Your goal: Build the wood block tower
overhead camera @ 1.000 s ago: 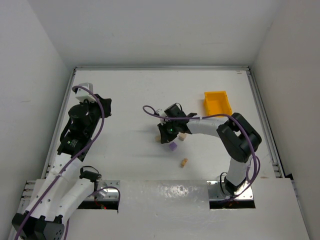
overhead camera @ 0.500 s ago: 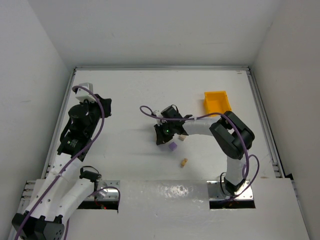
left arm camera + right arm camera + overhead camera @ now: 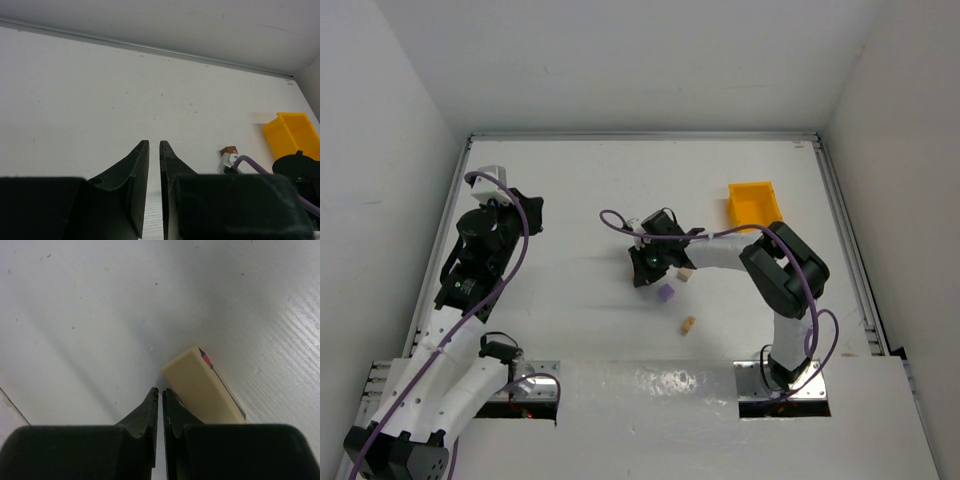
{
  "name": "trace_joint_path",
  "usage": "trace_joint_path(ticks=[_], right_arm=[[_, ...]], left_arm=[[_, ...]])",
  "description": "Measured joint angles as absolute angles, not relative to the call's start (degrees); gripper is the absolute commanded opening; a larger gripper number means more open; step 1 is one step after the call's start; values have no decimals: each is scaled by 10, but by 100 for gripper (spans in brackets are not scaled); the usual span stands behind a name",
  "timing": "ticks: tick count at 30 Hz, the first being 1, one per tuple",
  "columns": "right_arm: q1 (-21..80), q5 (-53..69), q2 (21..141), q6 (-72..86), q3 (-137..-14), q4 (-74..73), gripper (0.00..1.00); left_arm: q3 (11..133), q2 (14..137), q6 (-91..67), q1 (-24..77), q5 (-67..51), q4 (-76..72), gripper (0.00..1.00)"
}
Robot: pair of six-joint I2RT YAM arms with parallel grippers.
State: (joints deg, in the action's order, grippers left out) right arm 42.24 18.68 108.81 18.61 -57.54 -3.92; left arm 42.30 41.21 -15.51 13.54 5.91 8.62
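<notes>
A purple cube point(image 3: 666, 293) and a small tan cube point(image 3: 689, 324) lie apart on the white table. Another pale tan block point(image 3: 686, 273) lies beside the right arm. My right gripper point(image 3: 641, 277) is low over the table just up-left of the purple cube. In the right wrist view its jaws point(image 3: 160, 390) are shut with nothing between them, and a pale tan block point(image 3: 205, 387) lies against the right finger. A dark brown cube point(image 3: 229, 149) shows in the left wrist view. My left gripper point(image 3: 533, 208) is shut and empty at the far left, also seen from its wrist point(image 3: 154, 144).
A yellow plastic bin point(image 3: 755, 204) stands at the right, behind the right arm; it also shows in the left wrist view point(image 3: 296, 134). White walls close in the table on three sides. A purple cable loops off the right wrist.
My right gripper has shifted a little left and toward the back, now covering the small tan block that showed at its tip. The purple cube, tan cube and left arm have not moved.
</notes>
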Motion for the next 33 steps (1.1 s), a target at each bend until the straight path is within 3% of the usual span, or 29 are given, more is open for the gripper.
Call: trace_joint_path(ticks=[4, 11, 15, 18, 27, 30, 33], right_arm=[[422, 199, 1085, 184, -582, -58, 9], [401, 175, 999, 169, -615, -109, 27], [329, 115, 974, 174, -651, -107, 54], [287, 30, 983, 171, -669, -120, 63], [279, -53, 1092, 169, -730, -157, 63], [278, -45, 1114, 173, -744, -159, 61], [278, -42, 1133, 178, -763, -165, 52]], left_arm=[[423, 412, -155, 135, 59, 86, 12], [423, 411, -155, 135, 57, 86, 12], [423, 407, -156, 135, 54, 86, 12], [423, 399, -157, 135, 50, 86, 12], [423, 375, -159, 157, 48, 86, 13], [423, 367, -159, 166, 48, 86, 13], [423, 360, -159, 173, 48, 86, 13]])
